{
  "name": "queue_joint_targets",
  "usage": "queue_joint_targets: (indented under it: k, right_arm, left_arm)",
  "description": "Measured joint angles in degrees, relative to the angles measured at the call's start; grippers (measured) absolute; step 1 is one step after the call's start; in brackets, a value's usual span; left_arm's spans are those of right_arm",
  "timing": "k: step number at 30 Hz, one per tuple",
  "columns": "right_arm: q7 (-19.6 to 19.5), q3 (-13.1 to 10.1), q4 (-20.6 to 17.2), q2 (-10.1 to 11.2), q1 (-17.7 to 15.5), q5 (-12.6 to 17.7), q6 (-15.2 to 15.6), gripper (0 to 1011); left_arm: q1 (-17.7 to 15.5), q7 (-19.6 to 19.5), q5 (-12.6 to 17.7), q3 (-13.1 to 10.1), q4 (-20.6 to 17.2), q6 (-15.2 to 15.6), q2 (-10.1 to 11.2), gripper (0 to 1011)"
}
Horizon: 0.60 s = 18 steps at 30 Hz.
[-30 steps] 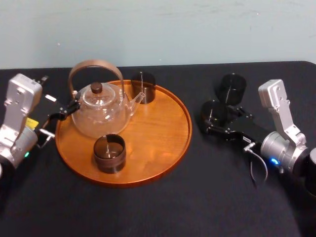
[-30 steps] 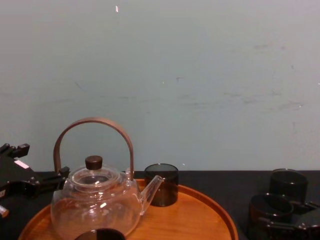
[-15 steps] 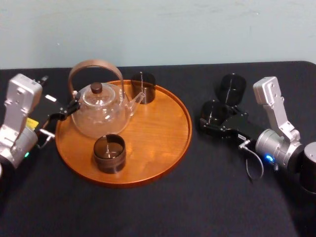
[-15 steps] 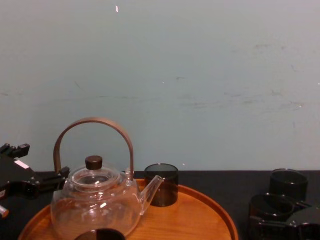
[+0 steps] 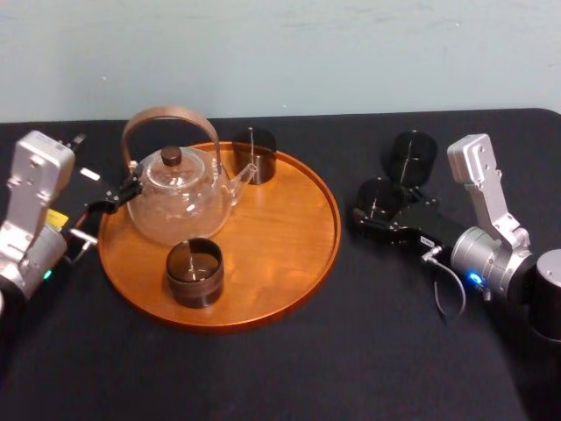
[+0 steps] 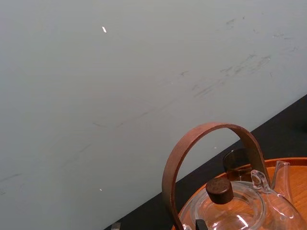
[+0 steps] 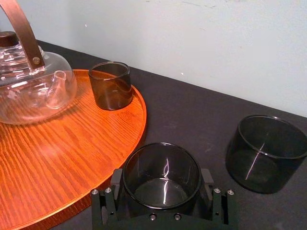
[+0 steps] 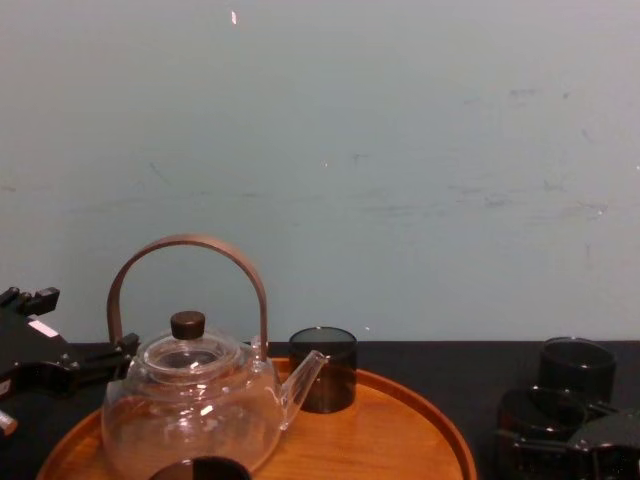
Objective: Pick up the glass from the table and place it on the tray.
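The glass (image 7: 162, 178), a dark smoky tumbler, stands on the black table (image 5: 351, 351) just right of the round wooden tray (image 5: 280, 228). My right gripper (image 5: 375, 210) is open around it, with one finger on each side of its wall. In the chest view this glass (image 8: 540, 412) sits low at the right, still resting on the table. A second dark glass (image 5: 412, 156) stands on the table just behind it. My left gripper (image 5: 107, 210) is parked, open, at the tray's left rim beside the teapot.
On the tray stand a clear glass teapot (image 5: 175, 197) with a brown hoop handle, a dark glass (image 5: 254, 154) at the back and another (image 5: 195, 272) at the front. The tray's right half is bare wood. A pale wall (image 8: 400, 150) rises behind the table.
My right gripper has slid forward toward the tray until its fingers stand on either side of the near glass. The left arm and everything on the tray have stayed still.
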<state>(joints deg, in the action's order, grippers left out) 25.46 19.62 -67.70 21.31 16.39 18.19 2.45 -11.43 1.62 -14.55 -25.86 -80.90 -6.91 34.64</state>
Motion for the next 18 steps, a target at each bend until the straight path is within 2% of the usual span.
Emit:
queue_joint_targets:
  k: [12,16,18]
  right_arm:
    - [-0.04,0.01,-0.14,0.07,-0.10,0.04,-0.07,1002]
    - [-0.05,0.01,-0.17,0.10,-0.12,0.04,-0.09,912]
    - [-0.05,0.01,-0.18,0.10,-0.13,0.04,-0.10,903]
  left_arm:
    - [0.00,0.00,0.00,0.00,0.00,0.00,0.00,1009]
    - [0.00,0.00,0.00,0.00,0.00,0.00,0.00,1010]
    - [0.00,0.00,0.00,0.00,0.00,0.00,0.00,1009]
